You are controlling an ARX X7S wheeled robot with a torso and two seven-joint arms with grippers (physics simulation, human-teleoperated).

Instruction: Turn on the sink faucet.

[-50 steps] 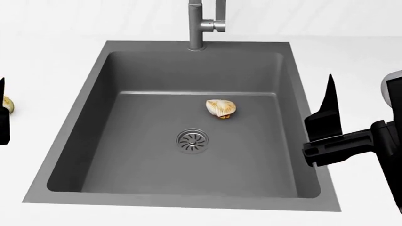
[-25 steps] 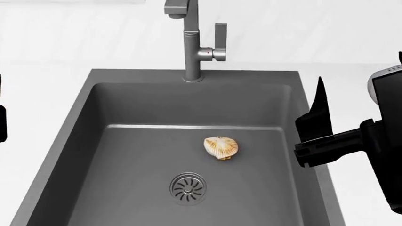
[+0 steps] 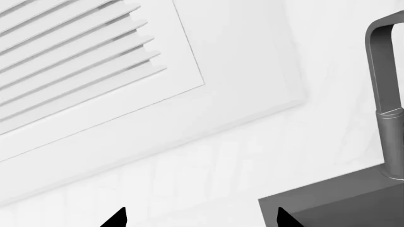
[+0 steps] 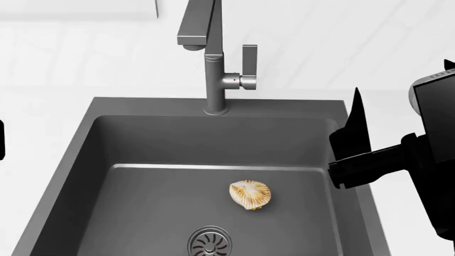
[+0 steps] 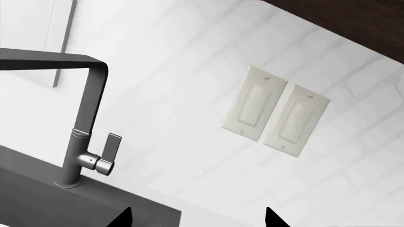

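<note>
Faucet point(image 4: 215, 80) stands upright at the middle of the back rim of the sink point(image 4: 85, 154), post rising to a spout that reaches forward over the basin. Side lever point(image 4: 249, 61) sits on the post's right, pointing up, with a small red dot on its knob. Right wrist view shows the same faucet point(image 5: 85, 127) against a white tiled wall, two pale wall switches point(image 5: 276, 111) beside it.

Right gripper point(image 5: 197, 218) hangs over the sink's right rim, well apart from the lever; its fingers stand spread, nothing between them. Left gripper point(image 3: 200, 218) likewise spread and empty, aimed at the wall near a white slatted vent point(image 3: 75, 61); in the head view only a sliver shows at the left edge, hard to read.

A tan shell point(image 4: 250, 193) lies on the basin floor, just behind the round drain point(image 4: 210, 242).
</note>
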